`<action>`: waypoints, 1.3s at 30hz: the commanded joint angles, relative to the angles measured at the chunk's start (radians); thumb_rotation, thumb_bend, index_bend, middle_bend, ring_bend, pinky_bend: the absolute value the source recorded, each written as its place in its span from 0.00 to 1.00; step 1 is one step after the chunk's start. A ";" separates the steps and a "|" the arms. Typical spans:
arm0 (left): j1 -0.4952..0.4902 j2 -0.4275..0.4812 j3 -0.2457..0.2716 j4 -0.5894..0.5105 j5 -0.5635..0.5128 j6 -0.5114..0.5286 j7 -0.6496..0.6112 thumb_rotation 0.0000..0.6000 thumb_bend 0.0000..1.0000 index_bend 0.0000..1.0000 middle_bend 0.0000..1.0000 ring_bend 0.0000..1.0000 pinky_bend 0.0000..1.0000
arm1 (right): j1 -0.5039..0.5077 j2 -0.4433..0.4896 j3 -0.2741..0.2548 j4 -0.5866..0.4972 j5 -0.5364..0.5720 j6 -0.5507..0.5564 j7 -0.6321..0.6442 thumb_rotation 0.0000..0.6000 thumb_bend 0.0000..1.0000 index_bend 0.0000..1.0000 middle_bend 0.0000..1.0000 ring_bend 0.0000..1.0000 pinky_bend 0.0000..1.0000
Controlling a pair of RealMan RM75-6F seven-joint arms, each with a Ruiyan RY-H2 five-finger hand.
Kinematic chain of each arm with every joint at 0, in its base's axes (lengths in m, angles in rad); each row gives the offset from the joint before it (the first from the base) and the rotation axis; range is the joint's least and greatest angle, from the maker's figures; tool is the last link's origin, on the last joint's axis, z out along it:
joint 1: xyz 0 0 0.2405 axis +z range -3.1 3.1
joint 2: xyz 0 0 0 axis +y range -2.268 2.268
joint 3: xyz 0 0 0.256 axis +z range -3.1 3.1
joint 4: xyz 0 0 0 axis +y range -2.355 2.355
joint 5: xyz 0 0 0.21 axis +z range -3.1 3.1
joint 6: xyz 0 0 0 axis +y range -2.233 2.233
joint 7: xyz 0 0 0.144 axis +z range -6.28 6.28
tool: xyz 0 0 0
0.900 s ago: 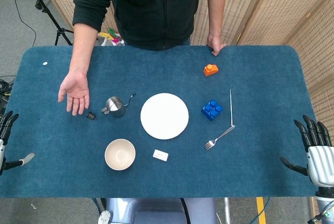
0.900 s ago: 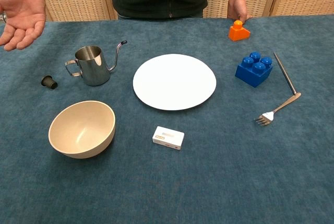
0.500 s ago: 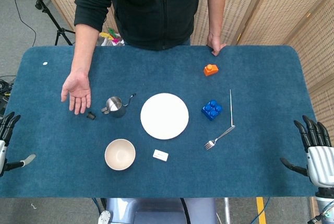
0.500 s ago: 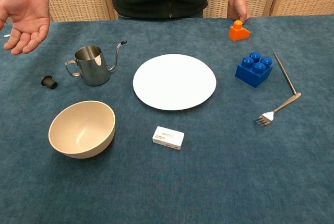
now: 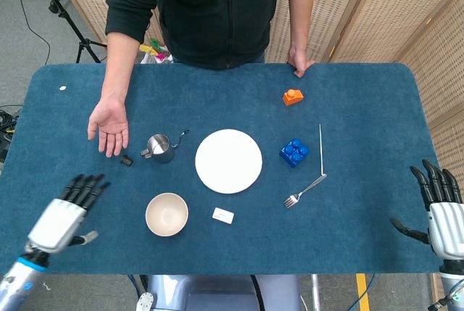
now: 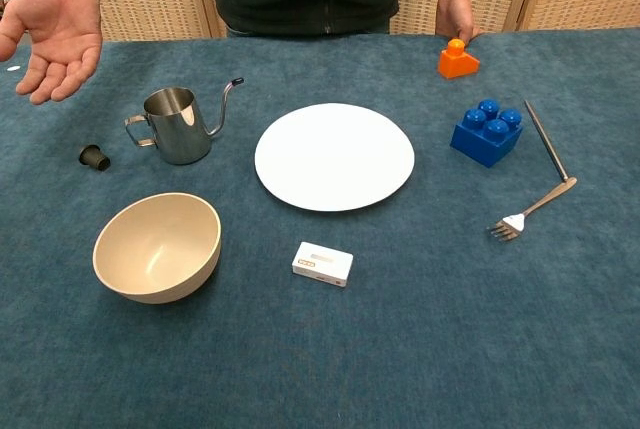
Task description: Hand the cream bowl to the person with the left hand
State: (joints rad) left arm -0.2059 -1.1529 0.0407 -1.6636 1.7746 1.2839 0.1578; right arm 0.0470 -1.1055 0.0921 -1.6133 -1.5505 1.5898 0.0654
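The cream bowl (image 5: 167,214) (image 6: 157,247) stands upright and empty on the blue table, near the front left. My left hand (image 5: 67,213) hovers open to the left of the bowl, fingers spread, a hand's width away from it. The person's open palm (image 5: 109,124) (image 6: 55,34) waits above the table at the back left. My right hand (image 5: 438,209) hangs open beyond the table's right edge. Neither hand appears in the chest view.
A steel pitcher (image 5: 160,147) and a small black cap (image 5: 126,159) sit behind the bowl. A white plate (image 5: 228,161) lies in the middle, a small white box (image 5: 222,215) in front of it. Blue brick (image 5: 293,152), orange brick (image 5: 293,96) and fork (image 5: 306,189) lie to the right.
My left hand has swung in from the table's left edge to over the table beside the bowl. The person's palm has drifted slightly. My right hand has barely moved.
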 commanded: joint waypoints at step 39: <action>-0.146 -0.141 -0.074 -0.094 -0.089 -0.037 0.330 1.00 0.62 0.77 0.00 0.00 0.00 | 0.003 0.014 0.008 0.002 0.024 -0.018 0.036 1.00 0.00 0.06 0.00 0.00 0.00</action>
State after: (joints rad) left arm -0.3524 -1.3435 -0.0104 -1.7172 1.6732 1.2171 0.5041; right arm 0.0496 -1.0915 0.1007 -1.6109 -1.5269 1.5715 0.1019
